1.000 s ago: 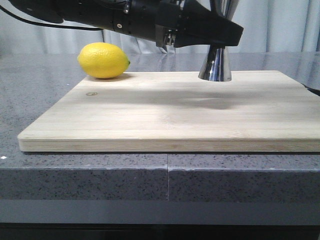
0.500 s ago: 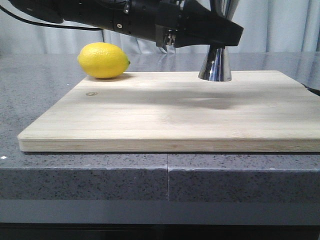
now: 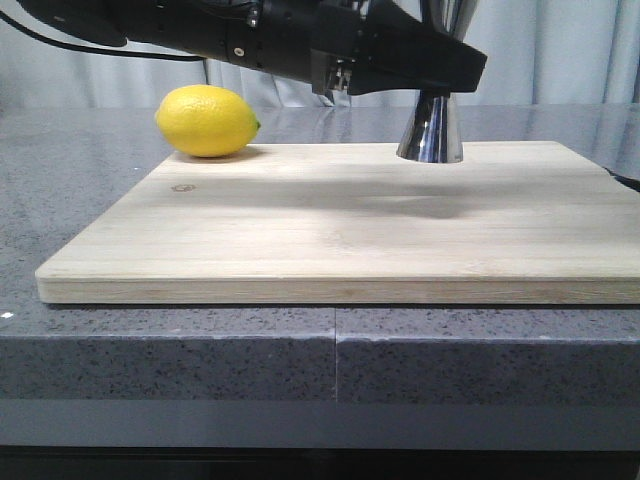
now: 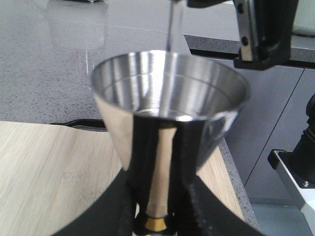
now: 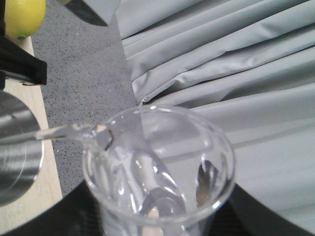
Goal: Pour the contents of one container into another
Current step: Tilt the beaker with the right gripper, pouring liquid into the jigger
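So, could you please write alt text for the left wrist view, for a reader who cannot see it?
A thin clear stream of liquid falls into the open top cup of a shiny steel jigger, which the left gripper clamps at its narrow gold-banded waist. The jigger is held above a pale wooden board, near its edge.

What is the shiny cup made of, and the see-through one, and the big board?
The jigger looks like polished steel: mirror-bright, reflecting the black fingers holding it. The beaker seems to be clear glass, since the curtain shows through it. The board looks like pale wood, with grain lines.
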Controlling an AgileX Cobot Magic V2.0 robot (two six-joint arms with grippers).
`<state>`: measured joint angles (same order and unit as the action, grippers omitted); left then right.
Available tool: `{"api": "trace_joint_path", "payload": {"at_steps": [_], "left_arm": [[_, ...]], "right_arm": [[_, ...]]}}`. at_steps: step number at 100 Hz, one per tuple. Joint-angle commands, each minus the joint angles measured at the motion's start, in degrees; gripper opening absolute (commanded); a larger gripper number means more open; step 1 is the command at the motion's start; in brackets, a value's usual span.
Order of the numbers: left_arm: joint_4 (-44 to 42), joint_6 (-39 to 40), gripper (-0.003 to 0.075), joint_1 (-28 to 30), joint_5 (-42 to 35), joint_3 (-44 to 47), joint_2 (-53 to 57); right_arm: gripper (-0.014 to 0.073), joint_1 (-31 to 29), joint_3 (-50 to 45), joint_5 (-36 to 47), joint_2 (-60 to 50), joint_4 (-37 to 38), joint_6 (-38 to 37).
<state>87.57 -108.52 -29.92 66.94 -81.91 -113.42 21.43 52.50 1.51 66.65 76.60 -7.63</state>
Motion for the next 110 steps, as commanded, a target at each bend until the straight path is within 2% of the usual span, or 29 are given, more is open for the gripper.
{"api": "trace_joint_path", "payload": {"at_steps": [1,110], "left_arm": [[4.2,0.4,-0.0021,-0.4,6.3,-1.8,3.8],[4.2,0.4,-0.0021,-0.4,6.3,-1.8,3.8]], "right_arm": [[0.0272,0.0,2.1,0.5,-1.7,1.0,0.3],[0.0271,0.0,2.1,0.2,-1.7,9.3,0.3]]}}
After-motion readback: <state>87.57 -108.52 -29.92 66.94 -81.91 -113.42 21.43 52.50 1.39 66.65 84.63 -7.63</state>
